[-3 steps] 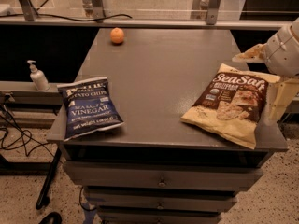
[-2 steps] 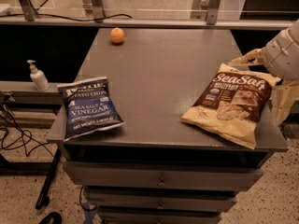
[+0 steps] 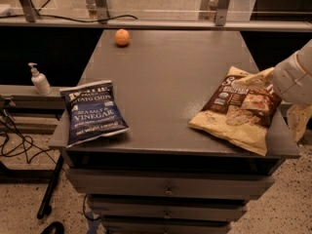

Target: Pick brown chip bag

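The brown chip bag (image 3: 234,112) lies flat at the right front of the dark table (image 3: 170,77), tan with a dark brown panel and pictured crackers. My gripper (image 3: 273,104) comes in from the right edge on a white arm (image 3: 295,77). It is open. One tan finger (image 3: 256,77) lies over the bag's far right corner and hides most of the white script. The other finger (image 3: 298,122) hangs past the table's right edge. The bag rests on the table.
A dark blue Sea Salt & Vinegar chip bag (image 3: 93,112) lies at the left front corner. An orange (image 3: 122,37) sits at the far left. A soap pump bottle (image 3: 39,79) stands on a lower shelf to the left. Metal rails run behind the table.
My gripper has moved down and left onto the far right part of the brown bag, now covering its script. The bag has not moved.
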Tool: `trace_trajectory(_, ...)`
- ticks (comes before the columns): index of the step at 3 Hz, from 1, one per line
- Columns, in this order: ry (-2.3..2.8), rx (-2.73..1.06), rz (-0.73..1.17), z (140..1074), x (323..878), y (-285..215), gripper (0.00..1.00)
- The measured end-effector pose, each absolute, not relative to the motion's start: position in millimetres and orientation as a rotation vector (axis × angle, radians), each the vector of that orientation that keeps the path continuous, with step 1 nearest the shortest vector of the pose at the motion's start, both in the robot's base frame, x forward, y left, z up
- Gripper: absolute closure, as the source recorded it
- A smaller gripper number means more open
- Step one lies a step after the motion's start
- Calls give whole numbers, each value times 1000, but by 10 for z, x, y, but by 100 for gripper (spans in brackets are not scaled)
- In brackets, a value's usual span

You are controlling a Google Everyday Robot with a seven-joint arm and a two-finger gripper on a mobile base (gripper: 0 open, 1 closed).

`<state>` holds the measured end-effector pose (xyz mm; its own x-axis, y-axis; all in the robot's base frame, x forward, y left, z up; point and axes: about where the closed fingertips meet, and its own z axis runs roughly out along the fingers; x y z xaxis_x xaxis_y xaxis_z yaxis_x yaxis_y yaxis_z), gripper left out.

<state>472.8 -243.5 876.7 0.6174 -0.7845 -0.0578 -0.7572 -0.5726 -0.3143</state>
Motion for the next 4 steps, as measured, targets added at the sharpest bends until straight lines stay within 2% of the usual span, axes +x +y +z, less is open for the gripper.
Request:
trace_trajectory(1,1169,-2552,-203,8581,4706,-2361,0)
trace_trajectory(2,1144,-2547,-255,8462,4803,-2289,19)
trace_trajectory(4,1163,-2545,-301,8461,5021,-2173,65)
